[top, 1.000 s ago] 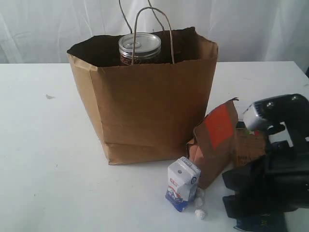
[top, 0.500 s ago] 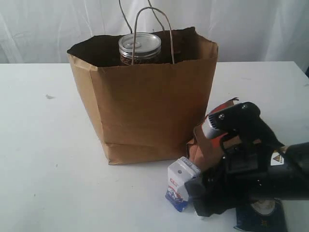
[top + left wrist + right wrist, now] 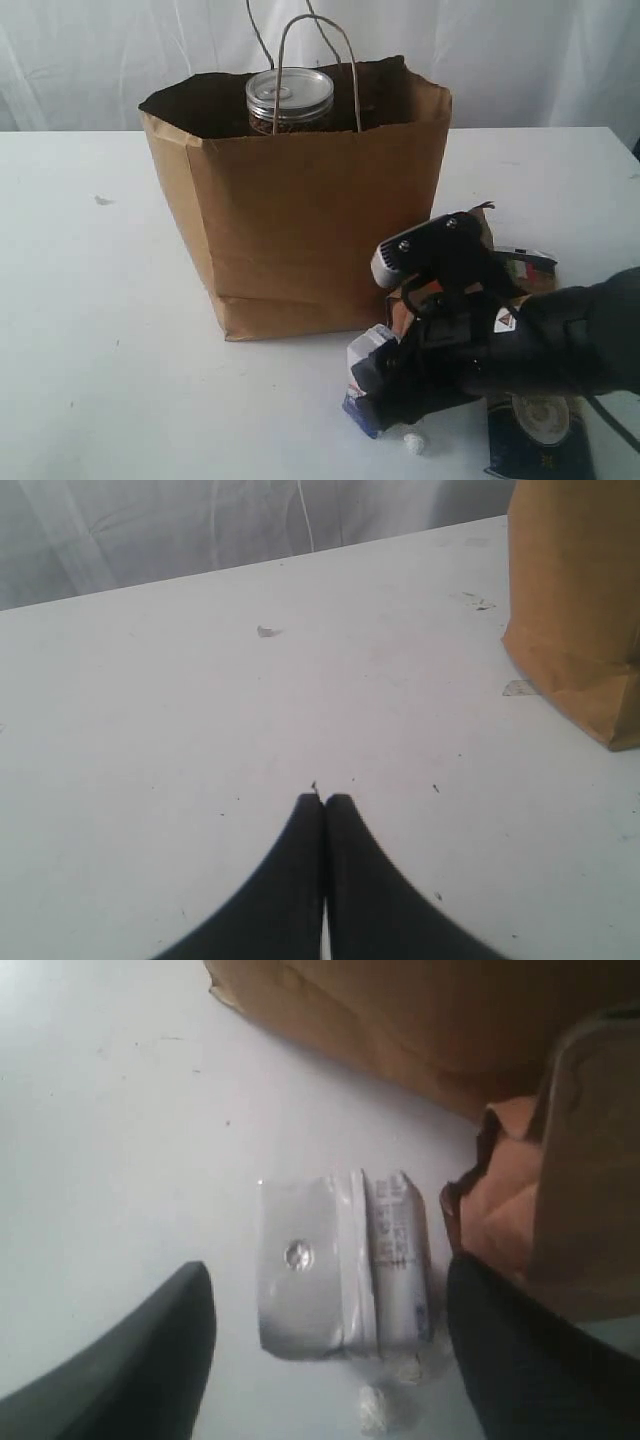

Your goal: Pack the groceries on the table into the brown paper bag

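Note:
The brown paper bag [image 3: 300, 220] stands open mid-table, with the dark pull-tab can [image 3: 290, 98] showing at its mouth. The small white-blue carton [image 3: 360, 362] stands in front of the bag's right corner. My right gripper [image 3: 378, 390] is open and lowered around it. In the right wrist view the carton [image 3: 340, 1260] lies between the two spread fingers [image 3: 150, 1360], which do not touch it. The brown-orange pouch [image 3: 478, 224] leans behind the arm. The dark blue spaghetti pack [image 3: 540, 440] lies under the arm. My left gripper [image 3: 325, 798] is shut on nothing, well above the table [image 3: 150, 730].
Small white crumpled bits [image 3: 412, 441] lie beside the carton's base. The bag's corner [image 3: 580, 610] stands off to one side of the left gripper. The pouch [image 3: 500, 1220] sits close against one right finger. A white curtain hangs behind the table.
My right arm has swung left and down from the table's right edge, passing in front of the pouch. Its open gripper now straddles the carton. Bag and can have not moved.

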### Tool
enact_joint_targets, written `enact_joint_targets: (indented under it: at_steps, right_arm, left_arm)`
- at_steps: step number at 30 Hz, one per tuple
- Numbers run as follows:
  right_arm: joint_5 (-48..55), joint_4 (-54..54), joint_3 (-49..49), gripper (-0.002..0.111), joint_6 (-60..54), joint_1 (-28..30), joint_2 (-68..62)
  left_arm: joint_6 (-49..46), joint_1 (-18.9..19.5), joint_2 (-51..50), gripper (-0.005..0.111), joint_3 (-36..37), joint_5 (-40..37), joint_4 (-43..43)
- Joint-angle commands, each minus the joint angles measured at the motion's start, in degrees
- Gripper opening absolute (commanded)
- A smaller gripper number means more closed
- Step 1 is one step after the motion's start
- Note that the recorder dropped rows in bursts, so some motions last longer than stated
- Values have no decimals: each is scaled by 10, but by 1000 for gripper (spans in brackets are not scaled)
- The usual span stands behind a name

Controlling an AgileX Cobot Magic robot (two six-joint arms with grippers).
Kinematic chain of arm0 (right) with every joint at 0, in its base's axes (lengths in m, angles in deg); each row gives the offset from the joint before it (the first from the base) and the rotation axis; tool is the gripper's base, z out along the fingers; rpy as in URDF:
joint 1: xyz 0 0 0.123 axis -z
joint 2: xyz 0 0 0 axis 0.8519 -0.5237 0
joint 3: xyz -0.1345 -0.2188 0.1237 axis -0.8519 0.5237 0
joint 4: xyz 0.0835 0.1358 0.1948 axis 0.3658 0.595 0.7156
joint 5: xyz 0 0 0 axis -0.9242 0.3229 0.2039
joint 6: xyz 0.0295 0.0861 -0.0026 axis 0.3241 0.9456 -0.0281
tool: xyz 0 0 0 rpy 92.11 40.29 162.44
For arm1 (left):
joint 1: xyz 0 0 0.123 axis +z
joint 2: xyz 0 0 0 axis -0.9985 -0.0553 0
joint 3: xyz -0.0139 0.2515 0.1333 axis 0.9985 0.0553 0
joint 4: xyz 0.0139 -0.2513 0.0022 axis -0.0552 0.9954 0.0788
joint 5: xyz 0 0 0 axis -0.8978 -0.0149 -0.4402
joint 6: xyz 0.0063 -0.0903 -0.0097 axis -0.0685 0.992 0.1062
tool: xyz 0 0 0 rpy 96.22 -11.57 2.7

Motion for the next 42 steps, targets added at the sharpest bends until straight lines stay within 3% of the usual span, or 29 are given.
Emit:
enact_joint_targets:
  at_steps: [1, 8, 16, 22, 42]
  right_arm:
    - [-5, 2, -24, 62, -6, -2, -34]
    - [2, 3, -36, 54, -7, -2, -75]
    - [4, 22, -52, 1, -4, -30, -76]
    - [4, 23, -91, 0, -4, -80, -79]
    - [9, 23, -221, 0, -23, -158, -192]
  left_arm:
    - [1, 2, 3, 0, 2, 2, 0]
    - [1, 2, 3, 0, 2, 2, 0]
    - [1, 2, 3, 0, 2, 2, 0]
    - [1, 2, 3, 0, 2, 2, 0]
    - [1, 2, 3, 0, 2, 2, 0]
